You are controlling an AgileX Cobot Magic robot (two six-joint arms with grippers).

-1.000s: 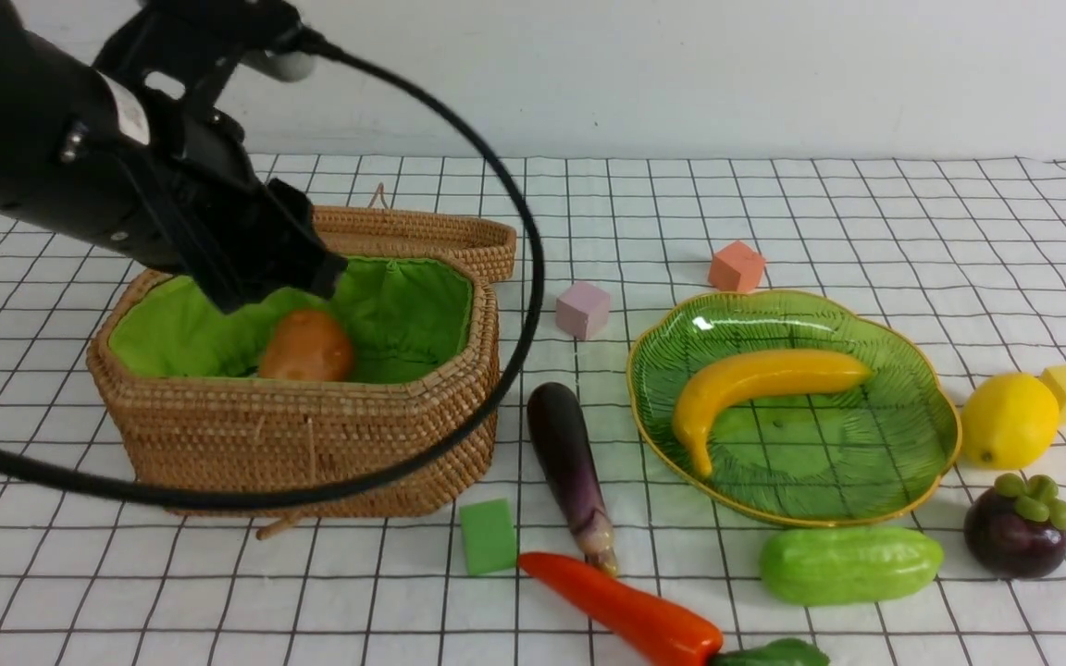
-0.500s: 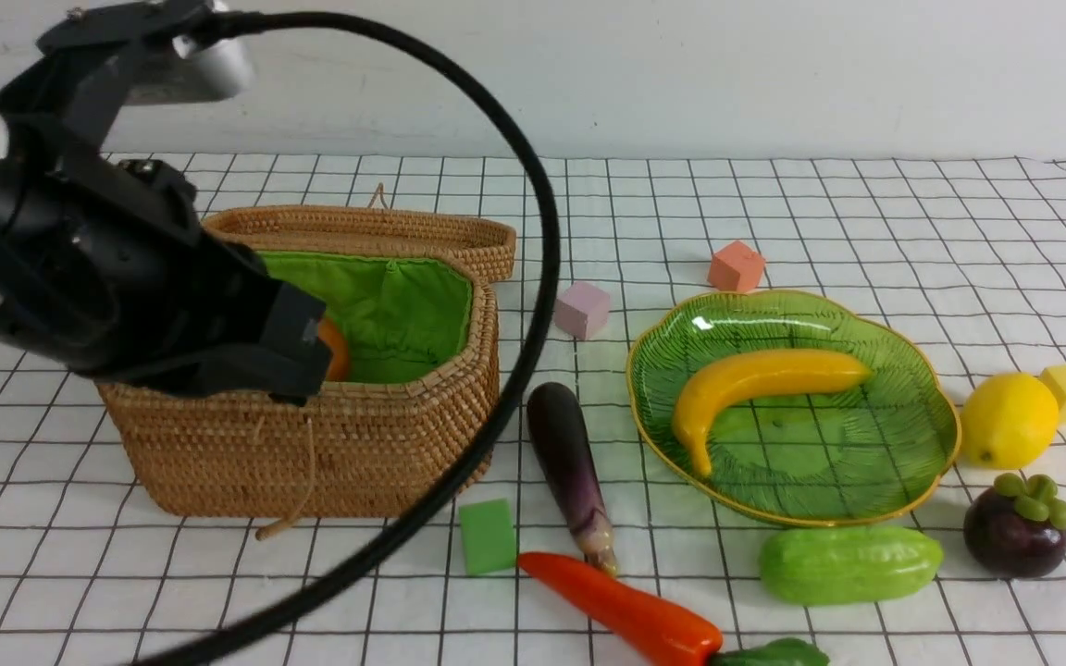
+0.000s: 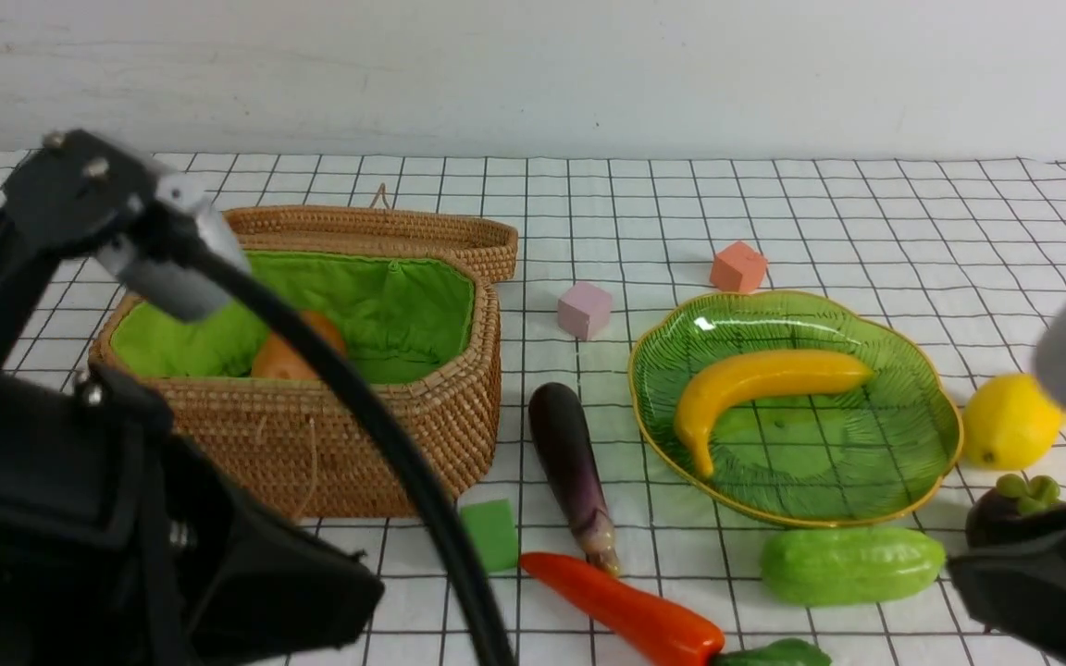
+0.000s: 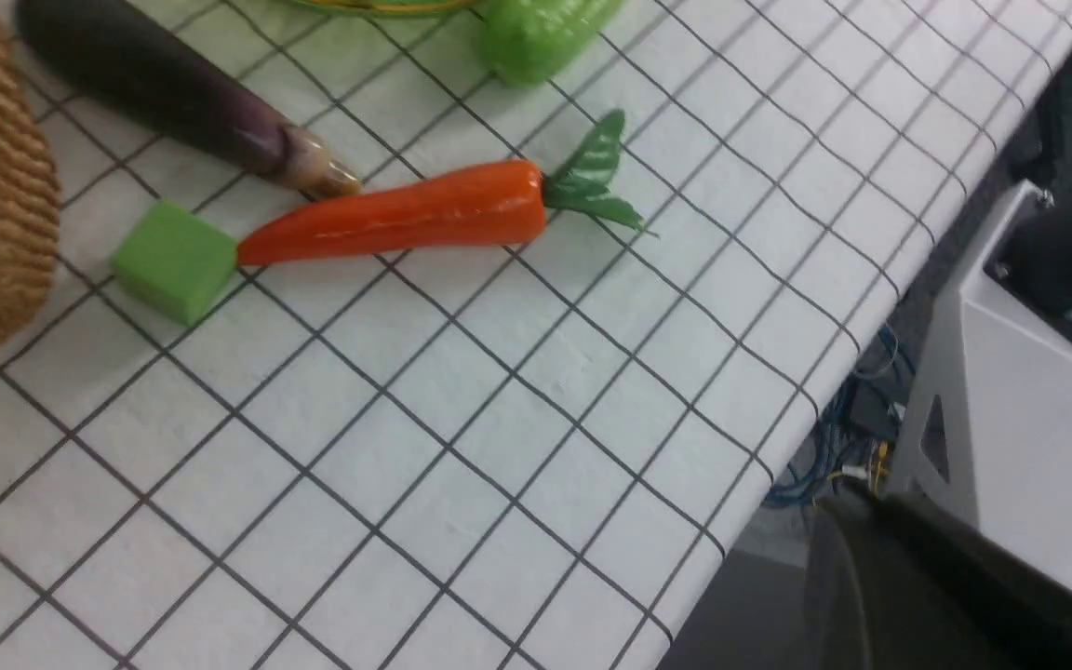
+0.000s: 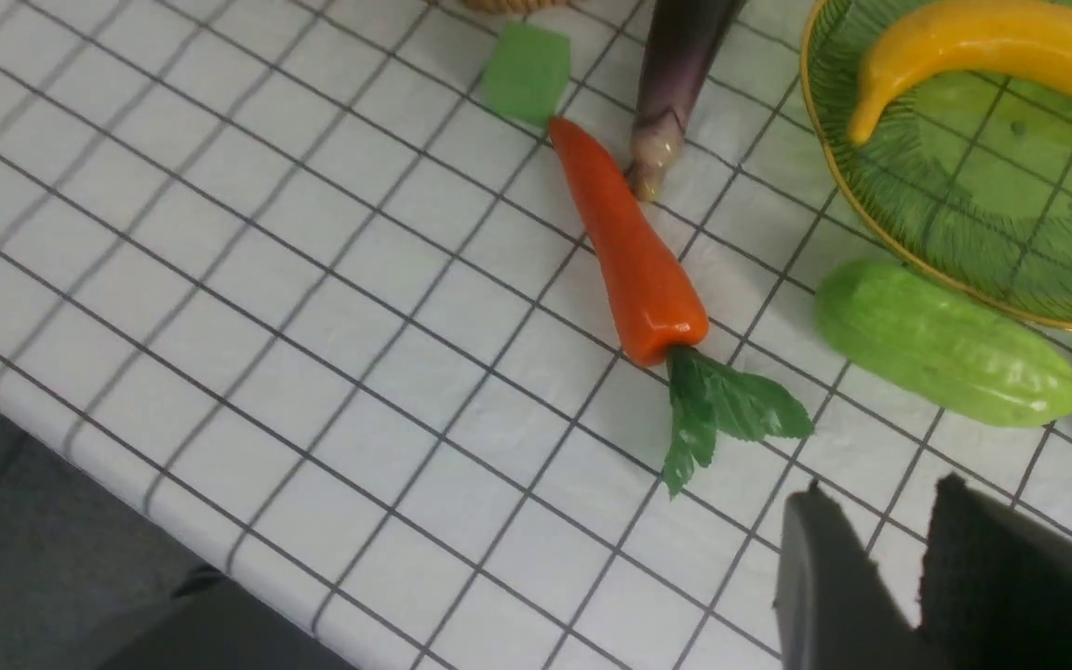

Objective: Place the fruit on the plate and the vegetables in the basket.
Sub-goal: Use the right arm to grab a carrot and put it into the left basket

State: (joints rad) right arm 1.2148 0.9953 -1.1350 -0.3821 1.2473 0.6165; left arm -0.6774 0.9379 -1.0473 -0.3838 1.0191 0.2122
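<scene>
Cloth [image 3: 774, 203], white with a black grid, runs back to a plain white wall [image 3: 533, 74]; past its near edge lie grey floor [image 5: 24, 558] and blue cables [image 4: 824, 456]. The banana [image 3: 764, 379] lies on the plate [image 3: 829, 462] and the potato [image 3: 274, 363] in the basket [image 3: 385, 435]. The eggplant [image 3: 565, 444], carrot [image 3: 625, 610], cucumber [image 3: 852, 564], lemon [image 3: 1005, 421] and mangosteen [image 3: 991, 518] rest on the cloth. Right gripper [image 5: 880, 489] holds nothing, its gap unclear; fingers of the left gripper show in the front view.
</scene>
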